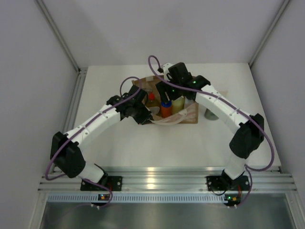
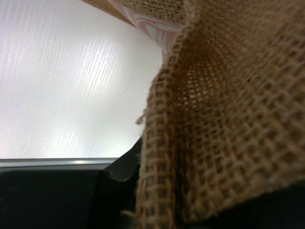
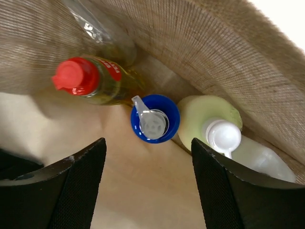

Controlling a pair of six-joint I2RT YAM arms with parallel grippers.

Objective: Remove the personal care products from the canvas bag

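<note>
Spread right tool (image 3: 147, 145) hangs near yellow red-capped bottle (image 3: 102, 83), label writing blurred.

White table (image 1: 143, 152) (glossy), pale grey walls (image 1: 28, 47)

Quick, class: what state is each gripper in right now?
Left gripper: nearly closed, holding the edge of the canvas bag.
Right gripper: open, holding nothing.
</note>
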